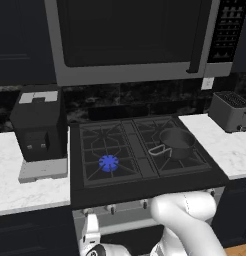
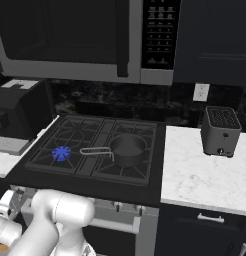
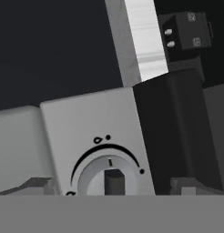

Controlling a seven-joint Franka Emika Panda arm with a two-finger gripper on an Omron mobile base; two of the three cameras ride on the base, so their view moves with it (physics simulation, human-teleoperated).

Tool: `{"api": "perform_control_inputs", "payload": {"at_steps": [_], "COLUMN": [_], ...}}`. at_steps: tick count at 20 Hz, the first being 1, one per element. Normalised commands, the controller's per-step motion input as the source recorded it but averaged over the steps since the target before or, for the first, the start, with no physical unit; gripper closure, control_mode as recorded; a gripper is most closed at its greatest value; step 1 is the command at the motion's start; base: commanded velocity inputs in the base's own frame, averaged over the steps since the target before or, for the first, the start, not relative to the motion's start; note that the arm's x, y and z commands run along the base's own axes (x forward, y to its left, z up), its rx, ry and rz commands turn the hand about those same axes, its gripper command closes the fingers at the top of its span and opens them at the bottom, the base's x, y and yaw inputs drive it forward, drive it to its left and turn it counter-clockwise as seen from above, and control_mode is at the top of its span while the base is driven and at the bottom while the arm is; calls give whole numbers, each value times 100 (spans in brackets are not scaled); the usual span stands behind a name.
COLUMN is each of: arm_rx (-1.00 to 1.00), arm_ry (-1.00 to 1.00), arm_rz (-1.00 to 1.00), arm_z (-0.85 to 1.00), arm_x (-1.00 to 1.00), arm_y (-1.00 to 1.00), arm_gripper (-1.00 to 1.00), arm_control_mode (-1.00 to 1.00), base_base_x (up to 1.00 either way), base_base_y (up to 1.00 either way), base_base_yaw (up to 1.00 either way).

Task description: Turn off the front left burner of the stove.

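My hand is low at the front of the stove, facing its control panel up close. A round silver knob sits straight ahead, between my two fingertips, which stand well apart on either side of it without touching it. So my hand is spread wide and holds nothing. A raised dark ridge runs up the middle of the knob, and a curved black scale arcs over it with a small flame mark at the top.

On the stove top, the front left burner shows a bright blue spiky flame, so it is lit. A grey saucepan sits on the front right burner, its handle pointing left toward the middle of the stove. A black coffee machine stands on the white tabletop to the left, and a toaster to the right.

I judge the knob to be small, rigid and smooth, likely slippery on its round rim. The central ridge looks like the best place to pinch, one finger on each flat side, before twisting toward off.
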Motion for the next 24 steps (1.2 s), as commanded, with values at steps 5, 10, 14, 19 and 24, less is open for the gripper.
{"api": "perform_control_inputs", "payload": {"at_steps": [5, 10, 14, 19, 24], "arm_rx": [0, 0, 0, 20, 43], "arm_ry": [0, 0, 0, 0, 5], "arm_rz": [0, 0, 0, -2, -9], "arm_z": [0, 0, 0, 5, 16], "arm_x": [3, 0, 0, 0, 0], "arm_y": [0, 0, 0, -4, -15], "arm_gripper": [100, 100, 100, 100, 100], "arm_control_mode": [-100, -100, -100, -100, -100], "base_base_x": [0, 0, 0, 0, 0], "base_base_y": [0, 0, 0, 0, 0], "base_base_yaw": [0, 0, 0, 0, 0]}}
